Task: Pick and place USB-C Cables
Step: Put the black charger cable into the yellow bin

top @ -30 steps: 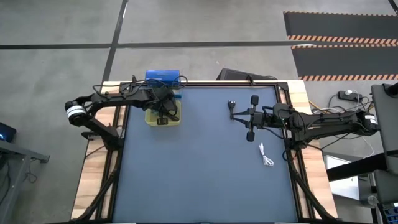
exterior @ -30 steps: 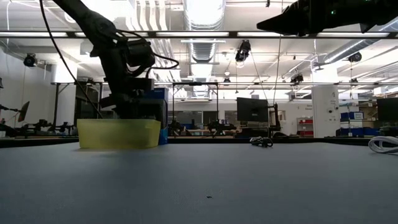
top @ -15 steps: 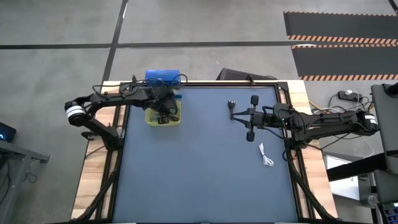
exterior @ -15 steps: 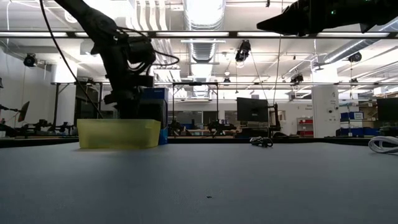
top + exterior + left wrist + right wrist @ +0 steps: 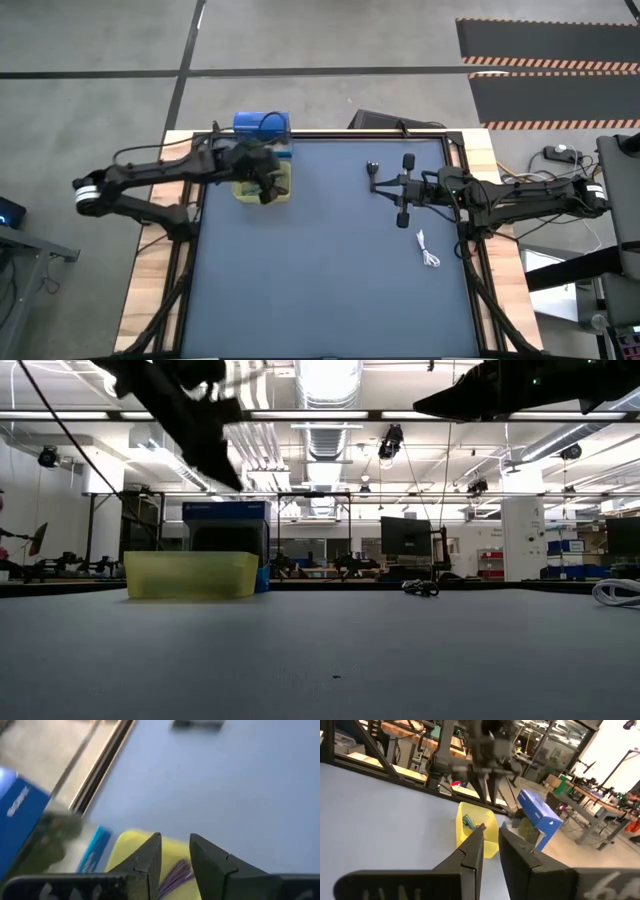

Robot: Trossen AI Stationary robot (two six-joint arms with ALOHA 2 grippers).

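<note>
Above the yellow bin (image 5: 262, 187), the left hand (image 5: 266, 190) has lifted away, narrowly open and empty; the purple cable (image 5: 176, 872) now lies inside.

Left claw (image 5: 266, 192) now up out of the yellow bin (image 5: 283, 196), its arm swung back leftward

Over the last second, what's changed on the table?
The left tool rose out of the yellow bin and now hangs above it, empty; a purple cable lies in the bin. The right tool, the black cable and the white cable kept their places.
</note>
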